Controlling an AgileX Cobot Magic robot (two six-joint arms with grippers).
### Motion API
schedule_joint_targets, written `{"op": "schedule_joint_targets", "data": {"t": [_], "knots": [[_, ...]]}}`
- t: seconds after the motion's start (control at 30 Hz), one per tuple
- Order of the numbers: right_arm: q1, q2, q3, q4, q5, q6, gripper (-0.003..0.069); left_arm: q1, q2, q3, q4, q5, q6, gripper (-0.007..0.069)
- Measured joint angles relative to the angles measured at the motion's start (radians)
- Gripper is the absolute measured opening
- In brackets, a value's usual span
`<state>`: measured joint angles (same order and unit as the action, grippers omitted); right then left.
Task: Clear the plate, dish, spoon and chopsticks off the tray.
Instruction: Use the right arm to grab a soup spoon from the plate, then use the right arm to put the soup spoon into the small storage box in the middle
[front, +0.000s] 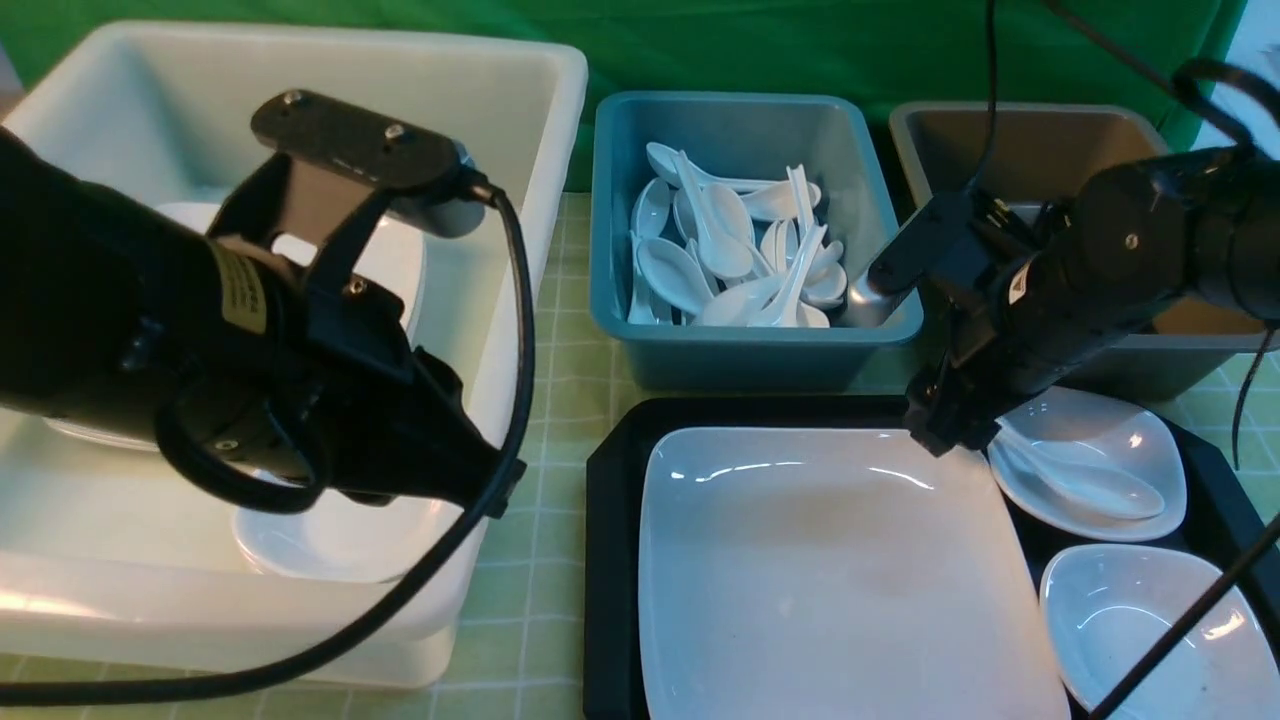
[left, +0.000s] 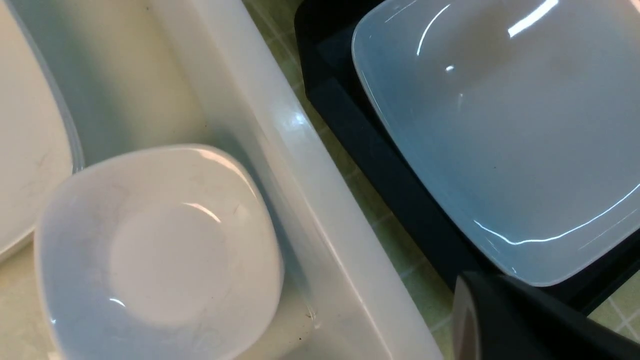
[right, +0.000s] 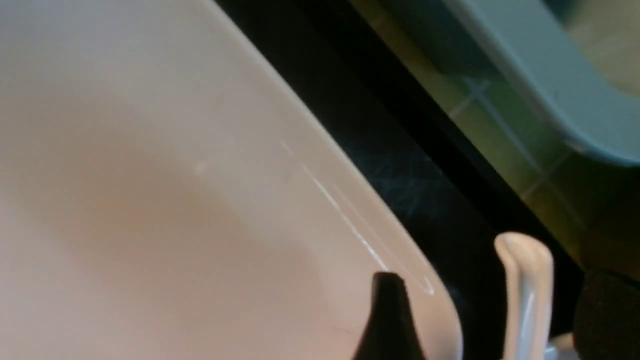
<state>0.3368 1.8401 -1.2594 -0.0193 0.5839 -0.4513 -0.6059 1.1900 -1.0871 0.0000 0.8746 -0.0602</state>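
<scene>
1. The right gripper (front: 950, 432) sits low at the far right corner of the plate (front: 840, 570). Its jaws stand apart and hold nothing. In the right wrist view, one black finger (right: 387, 320) hangs over the plate's corner, and a white handle rises in the gap beside it.
2. That handle belongs to the spoon (front: 1085, 485). Its bowl lies in the far dish (front: 1140, 425), and its handle points toward the gripper.
3. The plate fills most of the tray (front: 612, 560). The far dish and the near dish (front: 1130, 620) sit along the tray's right side. A black cable (front: 1190, 620) crosses over the near dish. No chopsticks show on the tray.
4. The left gripper (front: 497, 487) is closed and empty. It hovers over the white tub (front: 540, 100), which holds a small dish (left: 160, 250).
5. Behind the tray, the blue tub (front: 740, 360) holds a heap of spoons. A grey tub (front: 1010, 130) stands to its right.
6. Likely risks:
   - The finger over the plate may catch the raised rim as the jaws close, shoving the plate.
   - The glossy, curved handle may slip out of a shallow pinch.
   - A tilted lift could lever the spoon's bowl against the dish and drag it.
   - The cable may snag the near dish as the arm swings away.
</scene>
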Motion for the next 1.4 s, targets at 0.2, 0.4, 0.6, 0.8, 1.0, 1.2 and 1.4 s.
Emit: {"op": "schedule_joint_targets", "data": {"t": [0.2, 0.4, 0.6, 0.8, 1.0, 1.2, 1.4], "knots": [[0.000, 0.014, 0.005, -0.110, -0.013, 0.100, 0.0460, 0.000, 0.000, 0.000, -0.009, -0.033, 0.000, -0.0017], [0.001, 0.031, 0.006, -0.116, -0.053, 0.116, 0.0460, 0.000, 0.000, 0.000, -0.090, -0.133, 0.042, -0.0017], [0.001, 0.050, 0.006, -0.120, -0.057, 0.117, 0.0406, 0.000, 0.001, 0.000, -0.131, -0.164, 0.060, -0.0017], [0.001, 0.050, 0.006, -0.126, -0.088, 0.119, 0.0250, 0.000, 0.001, 0.000, -0.139, -0.171, 0.060, -0.0017], [0.001, 0.050, 0.006, -0.128, -0.089, 0.120, 0.0116, 0.000, 0.001, 0.000, -0.144, -0.181, 0.088, -0.0017], [0.001, 0.050, 0.006, -0.130, -0.061, 0.119, 0.0116, 0.000, 0.001, 0.000, -0.145, -0.214, 0.089, -0.0017], [0.001, 0.018, 0.006, -0.129, -0.011, 0.123, 0.0116, 0.000, 0.001, 0.000, -0.144, -0.242, 0.089, -0.0017]]}}
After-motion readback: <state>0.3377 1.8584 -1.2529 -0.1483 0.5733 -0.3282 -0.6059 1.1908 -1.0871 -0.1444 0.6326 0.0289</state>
